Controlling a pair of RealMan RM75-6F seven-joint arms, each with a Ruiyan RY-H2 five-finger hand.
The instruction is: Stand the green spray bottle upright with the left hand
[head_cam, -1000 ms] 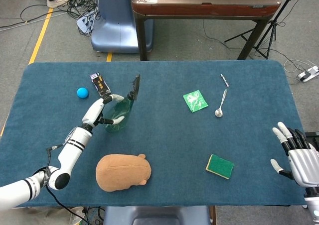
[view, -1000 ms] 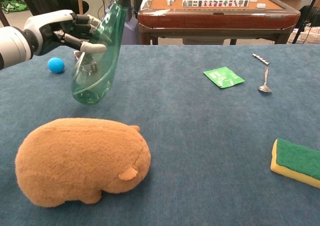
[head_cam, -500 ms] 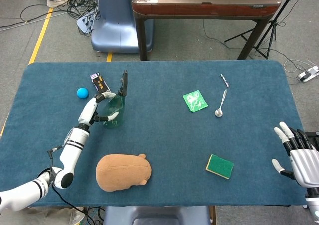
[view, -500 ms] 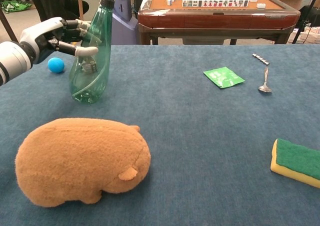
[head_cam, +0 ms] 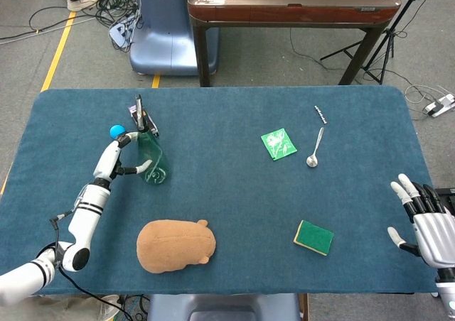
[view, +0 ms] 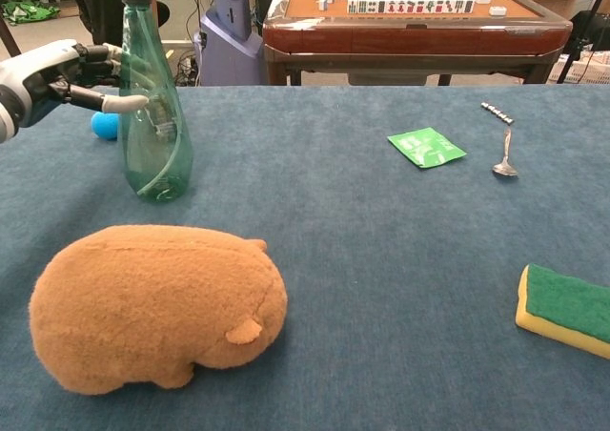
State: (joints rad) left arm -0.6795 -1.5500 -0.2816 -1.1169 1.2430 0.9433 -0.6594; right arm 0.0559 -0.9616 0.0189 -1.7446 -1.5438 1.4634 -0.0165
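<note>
Blue cloth covers the counter point(head_cam: 234, 207), with a grey floor and a wooden mahjong table point(view: 400, 16) behind it. Toward the far left of the counter, the green spray bottle point(view: 152, 116) stands upright on its base, black nozzle at the top. The left robot hand point(view: 67, 69) grips it from the left side, its fingers point(view: 119, 100) wrapped around the upper body. Just behind the bottle lie a small blue ball point(head_cam: 117, 131) and a dark packet point(head_cam: 142, 118). A brown plush toy point(view: 157, 307) sits near the front edge, well apart from the bottle. Off to the right are a green sachet point(head_cam: 278, 144), a spoon point(head_cam: 314, 148) and a green-and-yellow sponge point(head_cam: 313, 237). The right robot hand point(head_cam: 425, 221) hovers at the counter's right edge, fingers spread, holding nothing.
</note>
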